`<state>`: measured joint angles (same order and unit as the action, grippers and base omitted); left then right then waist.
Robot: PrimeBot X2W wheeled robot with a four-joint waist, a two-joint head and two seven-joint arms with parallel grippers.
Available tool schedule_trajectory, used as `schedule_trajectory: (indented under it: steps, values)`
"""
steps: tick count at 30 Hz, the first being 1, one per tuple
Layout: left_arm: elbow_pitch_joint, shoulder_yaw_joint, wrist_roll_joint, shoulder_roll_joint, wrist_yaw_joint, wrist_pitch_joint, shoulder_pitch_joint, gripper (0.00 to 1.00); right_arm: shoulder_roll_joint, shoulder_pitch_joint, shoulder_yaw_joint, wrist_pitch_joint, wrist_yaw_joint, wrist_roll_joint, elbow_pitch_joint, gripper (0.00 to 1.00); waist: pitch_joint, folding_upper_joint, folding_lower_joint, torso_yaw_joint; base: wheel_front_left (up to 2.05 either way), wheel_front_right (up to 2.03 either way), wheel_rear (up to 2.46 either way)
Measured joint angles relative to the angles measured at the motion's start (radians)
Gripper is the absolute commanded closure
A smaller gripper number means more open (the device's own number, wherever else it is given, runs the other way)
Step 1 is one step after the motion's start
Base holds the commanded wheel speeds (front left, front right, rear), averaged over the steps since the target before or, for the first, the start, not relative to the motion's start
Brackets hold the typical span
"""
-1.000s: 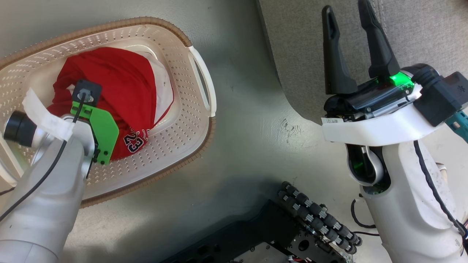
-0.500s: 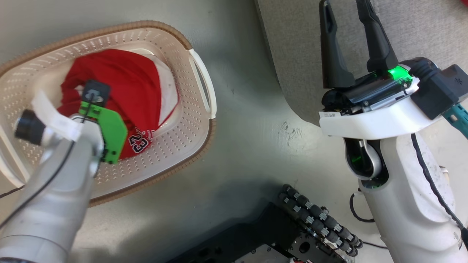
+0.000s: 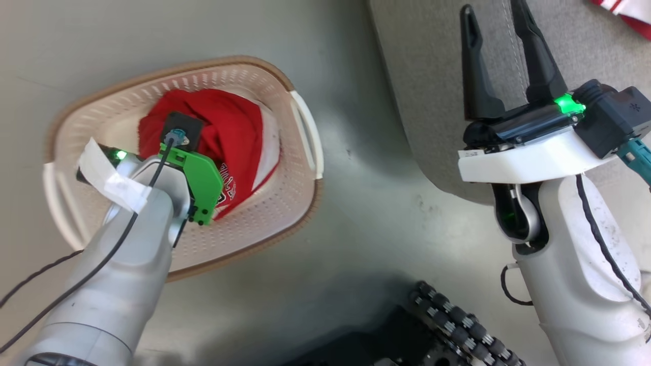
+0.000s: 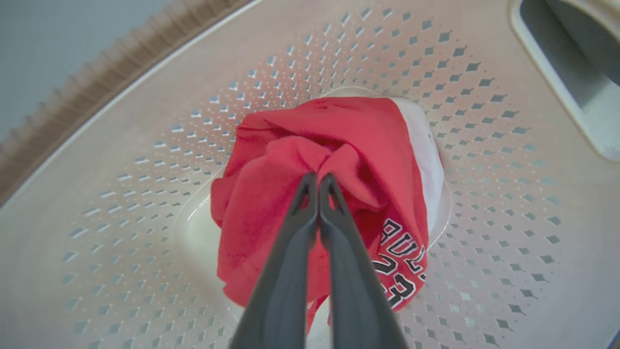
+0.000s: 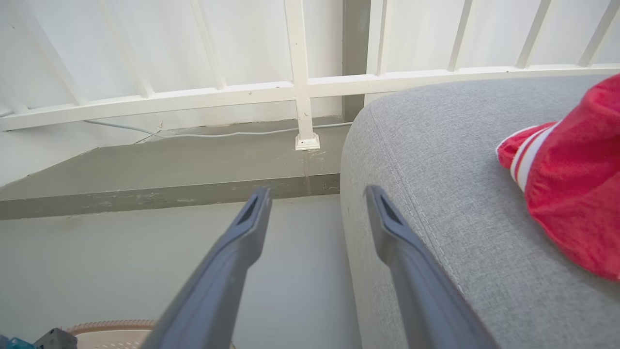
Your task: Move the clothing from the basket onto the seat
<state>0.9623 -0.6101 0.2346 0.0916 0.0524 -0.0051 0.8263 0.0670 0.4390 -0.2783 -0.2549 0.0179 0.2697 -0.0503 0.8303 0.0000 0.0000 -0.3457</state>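
Left gripper (image 4: 318,179) pinches bunched clothing (image 4: 368,135), lettered end toward its wrist

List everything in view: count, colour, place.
cream perforated plastic laundry basket: 1, cream with brown rim, on the floor, left of head view.
soft lettered garment: 1, red and white, in the basket.
soft striped garment: 1, red and white, on the seat.
woven-fabric seat cushion: 1, grey, right of head view.
slatted railing: 1, white, beyond the seat.
left gripper: 1, dark, shut on the soft lettered garment.
right gripper: 1, dark, open, at the seat's edge.
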Motion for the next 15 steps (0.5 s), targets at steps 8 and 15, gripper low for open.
schedule_trajectory:
  steps: [8, 15]
  values:
    - [-0.015, 0.011, 0.022, -0.022, 0.017, -0.099, -0.031, 1.00, 0.023, -0.031, 0.014, 0.000, -0.003, -0.017, 0.046, 0.00, -0.086, 0.0000, 0.0000, 0.059, 0.00, 0.00, 0.00]
    - [-0.041, 0.025, 0.069, -0.041, 0.027, -0.192, -0.075, 1.00, 0.036, -0.064, 0.021, 0.000, -0.009, -0.024, 0.090, 0.00, -0.173, 0.0000, 0.0000, 0.108, 0.00, 0.00, 0.00]
